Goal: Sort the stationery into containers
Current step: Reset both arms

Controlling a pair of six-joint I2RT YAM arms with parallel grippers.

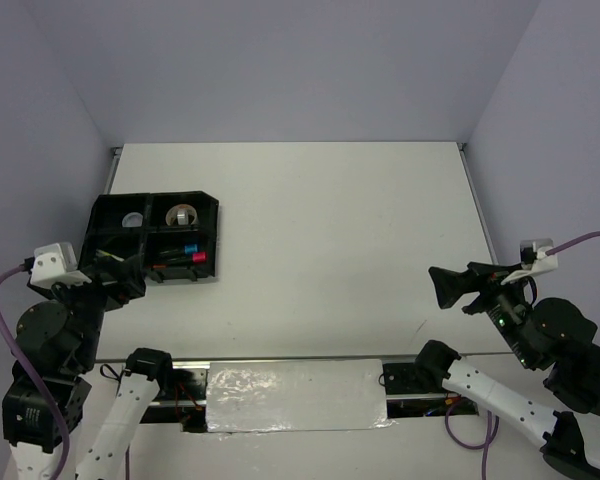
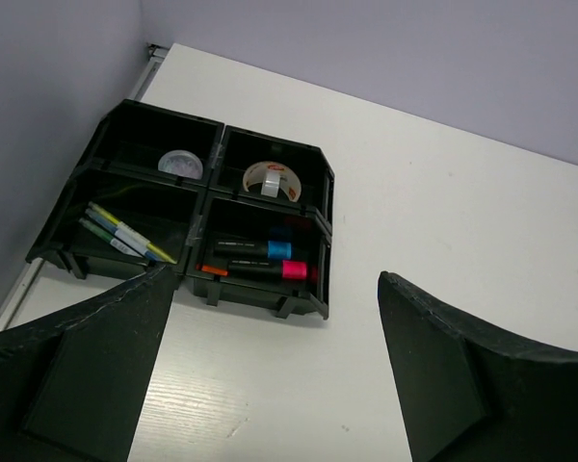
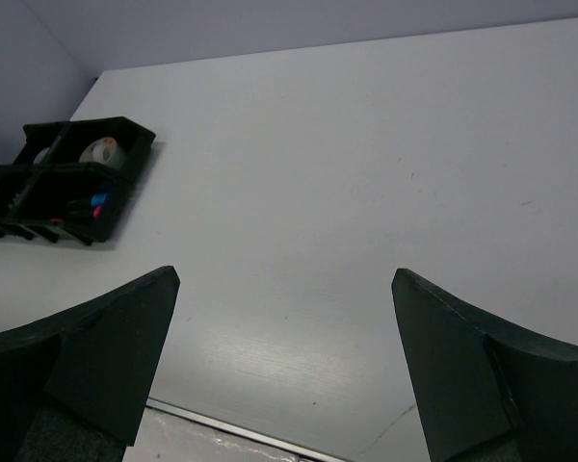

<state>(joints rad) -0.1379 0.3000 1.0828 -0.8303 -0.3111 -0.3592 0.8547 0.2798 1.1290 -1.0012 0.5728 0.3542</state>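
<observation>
— Where is the stationery being found at this moment?
— All that is being shown is lying inside the black tray, which is sitting at 9 o'clock from the middle of the table in the top view. The highlighters are being held in the near-right compartment and the pens in the near-left. A clear tape roll is lying in the far-right compartment and a greyer tape roll in the far-left.
— How are the pincers being carried?
— Both are being held with fingers apart and nothing between them. The left gripper is being shown just beside the tray's near edge, with the tray at 1 o'clock from it in the top view. The right gripper is being shown well apart, with the tray at 9 o'clock across the table.
— Which axes are being noted?
— The highlighters are lying along 3-to-9 o'clock in the top view; the pens are running 10-to-4 in the left wrist view.
— What is being judged?
— The left arm is being judged much the nearer, and the sorting is being judged all but done
</observation>
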